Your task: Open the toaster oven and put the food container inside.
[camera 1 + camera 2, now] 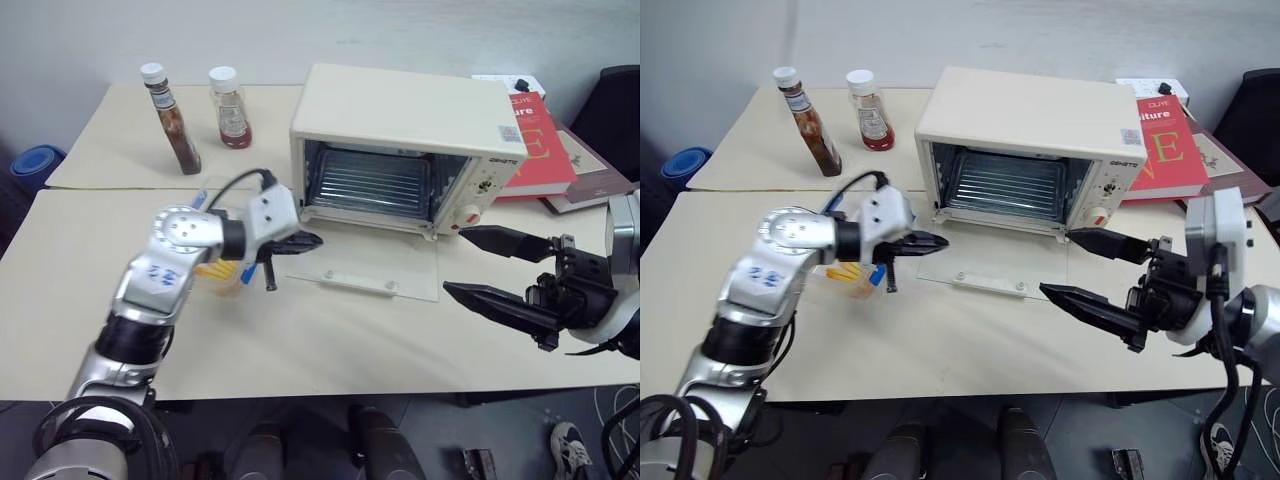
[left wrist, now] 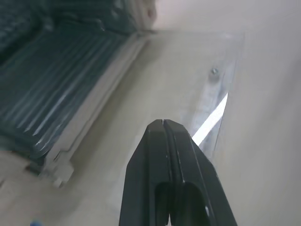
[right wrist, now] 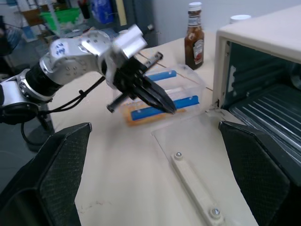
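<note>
The cream toaster oven stands at the back of the table with its glass door dropped flat onto the tabletop and the wire rack exposed. My left gripper is shut and empty, hovering by the door's left edge, and in the left wrist view its fingers are pressed together over the glass. The food container, a clear box with blue clips and yellow sticks, rests on the table just left of the door, partly hidden behind my left wrist. My right gripper is open and empty, right of the door.
Two sauce bottles stand at the back left. Red and brown books lie right of the oven. A black chair sits at the far right, a blue object past the table's left edge.
</note>
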Tool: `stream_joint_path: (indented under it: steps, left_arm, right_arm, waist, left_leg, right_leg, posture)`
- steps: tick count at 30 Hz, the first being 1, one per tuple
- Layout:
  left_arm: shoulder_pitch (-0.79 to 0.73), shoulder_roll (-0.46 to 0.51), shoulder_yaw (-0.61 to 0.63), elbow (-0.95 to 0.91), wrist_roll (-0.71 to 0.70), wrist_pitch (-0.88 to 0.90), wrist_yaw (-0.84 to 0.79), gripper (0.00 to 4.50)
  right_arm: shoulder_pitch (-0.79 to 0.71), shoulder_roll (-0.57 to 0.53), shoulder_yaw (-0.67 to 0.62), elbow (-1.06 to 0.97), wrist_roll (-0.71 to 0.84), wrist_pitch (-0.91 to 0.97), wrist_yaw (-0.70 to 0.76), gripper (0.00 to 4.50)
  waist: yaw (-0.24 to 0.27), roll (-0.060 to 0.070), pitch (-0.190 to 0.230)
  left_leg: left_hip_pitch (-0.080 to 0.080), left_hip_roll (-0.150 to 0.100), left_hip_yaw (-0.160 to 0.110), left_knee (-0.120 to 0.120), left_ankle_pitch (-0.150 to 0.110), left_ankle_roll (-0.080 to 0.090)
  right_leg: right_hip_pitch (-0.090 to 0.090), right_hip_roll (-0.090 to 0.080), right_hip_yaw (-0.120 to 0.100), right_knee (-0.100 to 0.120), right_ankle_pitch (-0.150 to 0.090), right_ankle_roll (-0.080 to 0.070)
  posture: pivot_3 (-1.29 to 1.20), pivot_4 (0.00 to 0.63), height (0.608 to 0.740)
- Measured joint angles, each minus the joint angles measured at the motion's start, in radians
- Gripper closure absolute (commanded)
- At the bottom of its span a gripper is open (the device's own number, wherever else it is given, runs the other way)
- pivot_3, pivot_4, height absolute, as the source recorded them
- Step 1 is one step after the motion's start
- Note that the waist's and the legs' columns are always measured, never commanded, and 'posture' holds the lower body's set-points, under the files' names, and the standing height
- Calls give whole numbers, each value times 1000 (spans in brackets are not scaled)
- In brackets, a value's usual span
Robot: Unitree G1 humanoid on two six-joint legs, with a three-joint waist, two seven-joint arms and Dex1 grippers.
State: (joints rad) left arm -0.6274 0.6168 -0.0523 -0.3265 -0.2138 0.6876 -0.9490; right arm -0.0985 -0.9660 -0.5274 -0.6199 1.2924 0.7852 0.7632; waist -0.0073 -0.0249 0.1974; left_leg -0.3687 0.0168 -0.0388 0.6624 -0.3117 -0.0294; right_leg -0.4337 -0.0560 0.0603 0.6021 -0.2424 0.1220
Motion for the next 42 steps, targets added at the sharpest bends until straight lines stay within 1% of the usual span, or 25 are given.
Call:
stream_joint_path:
  steps: [1, 2, 4, 5, 7, 9, 10, 11, 12, 13, 14, 15, 19, 20, 22, 27, 29, 33, 37, 42]
  left_arm:
    - [25, 13, 37, -52, -26, 61, 13, 3550]
    - [81, 35, 102, -133, -65, 154, 35, 3286]
    - [187, 54, 229, -262, -133, 318, 68, 2568]
    - [223, 54, 290, -309, -160, 385, 81, 2245]
    - [304, 45, 461, -435, -219, 550, 108, 1733]
    - [406, 37, 629, -565, -251, 675, 120, 1080]
    - [425, 34, 658, -589, -256, 700, 122, 830]
    - [466, 24, 720, -628, -261, 738, 125, 591]
    - [502, -14, 808, -662, -265, 791, 131, 322]
    - [506, -78, 891, -683, -268, 844, 151, 20]
    - [504, -128, 951, -689, -273, 883, 177, 20]
    - [502, -170, 985, -690, -274, 904, 212, 20]
    - [509, -390, 1046, -690, -270, 932, 386, 20]
    - [502, -428, 1058, -690, -270, 935, 422, 20]
    - [443, -538, 1091, -690, -265, 936, 519, 20]
    - [257, -772, 1154, -674, -245, 937, 751, 20]
    - [215, -802, 1175, -666, -247, 938, 824, 20]
    - [150, -827, 1182, -670, -258, 937, 955, 20]
    - [144, -827, 1189, -642, -286, 936, 1103, 20]
    - [141, -826, 1170, -554, -405, 935, 1296, 20]
  right_arm:
    - [-17, -7, 20, 17, -9, 0, 19, 0]
    - [-67, -11, 69, 52, -32, -1, 57, 0]
    - [-145, -19, 151, 125, -96, -12, 134, 0]
    - [-178, -19, 189, 159, -128, -21, 165, 0]
    - [-277, -12, 291, 237, -205, -41, 234, 0]
    - [-383, 16, 379, 319, -272, -55, 299, 0]
    - [-398, 21, 391, 337, -286, -62, 312, 0]
    - [-432, 37, 421, 371, -312, -67, 335, 0]
    - [-473, 61, 455, 406, -343, -75, 359, 0]
    - [-509, 87, 486, 437, -371, -87, 377, 0]
    - [-536, 112, 511, 457, -393, -91, 392, 0]
    - [-554, 128, 531, 472, -411, -94, 406, 0]
    - [-587, 150, 560, 505, -458, -111, 464, 0]
    - [-590, 150, 560, 509, -462, -111, 473, 0]
    - [-604, 152, 559, 511, -474, -110, 491, 0]
    - [-621, 162, 554, 491, -480, -98, 488, 0]
    - [-606, 163, 546, 468, -479, -87, 482, 0]
    - [-568, 185, 522, 439, -475, -68, 443, 0]
    - [-546, 205, 514, 393, -457, -53, 407, 0]
    - [-510, 223, 483, 360, -434, -36, 367, 0]
  waist:
    - [1, 0, 0]
    - [-1, 0, 0]
    - [-7, 0, 0]
    - [-10, -1, 1]
    - [-18, -1, 1]
    - [-22, -1, 0]
    - [-22, -1, 1]
    - [-22, -1, 0]
    - [-22, 0, 0]
    - [-21, 0, 0]
    - [-18, 0, 0]
    - [-15, 0, 0]
    - [-9, -1, 0]
    - [-7, -1, 0]
    - [-2, -1, 0]
    - [4, -1, 0]
    - [2, -2, 0]
    - [3, -2, 0]
    - [3, -2, 0]
    - [6, -3, 0]
  left_leg:
    - [1, 0, 0, 0, 0, 0]
    - [1, 0, 0, 1, 0, 0]
    - [2, 0, 0, 1, 0, 0]
    - [2, 0, -1, 2, 0, 0]
    - [2, 0, -1, 2, 0, 0]
    - [2, 0, -2, 2, 0, 0]
    - [2, 0, -2, 2, 0, 0]
    - [2, 0, -3, 1, 0, 0]
    - [2, 0, -3, 1, 0, 0]
    - [2, 0, -3, 2, 0, -1]
    - [2, 0, -5, 2, 0, -1]
    - [2, 0, -6, 3, 0, -1]
    - [1, -2, -6, 3, -1, -6]
    - [1, -2, -6, 4, -1, -7]
    - [1, -2, -6, 4, -1, -7]
    - [1, -3, -5, 4, -2, -9]
    - [1, -2, -5, 4, -2, -10]
    - [0, -2, -4, 4, -3, -10]
    - [1, -2, -3, 4, -3, -10]
    - [1, -3, -4, 4, -3, -10]
  right_leg:
    - [0, 0, 0, 0, 0, 0]
    - [1, 0, 0, 0, 0, 0]
    - [2, 0, -1, 1, 0, 0]
    - [2, 0, -1, 1, 0, -1]
    - [2, 0, -1, 1, -1, -1]
    - [2, 0, -2, 1, -1, -1]
    - [2, 0, -2, 1, -1, -2]
    - [2, 0, -3, 1, -1, -2]
    - [2, 0, -3, 1, -1, -2]
    - [2, 0, -3, 2, -1, -2]
    - [3, 0, -4, 1, -1, -2]
    - [4, -1, -5, 1, -1, -2]
    - [5, -3, -5, 0, -1, -1]
    - [5, -3, -5, -1, 0, -1]
    - [5, -3, -6, -1, 0, 0]
    - [6, -3, -5, -3, 0, 0]
    - [5, -2, -5, -3, 0, 0]
    - [4, -2, -4, -3, 0, 0]
    - [5, -2, -3, -4, 1, 1]
    - [5, -3, -4, -4, 1, 1]
  posture:
    - [0, 150, 740]
    - [0, 150, 740]
    - [0, 150, 740]
    - [0, 150, 740]
    - [0, 150, 740]
    - [0, 150, 740]
    - [0, 150, 740]
    - [0, 150, 740]
    - [0, 150, 740]
    - [0, 150, 740]
    - [0, 150, 740]
    - [0, 150, 740]
    - [0, 150, 740]
    - [0, 150, 740]
    - [0, 150, 740]
    - [0, 150, 740]
    - [0, 150, 740]
    - [0, 150, 740]
    - [0, 150, 740]
    - [0, 150, 740]
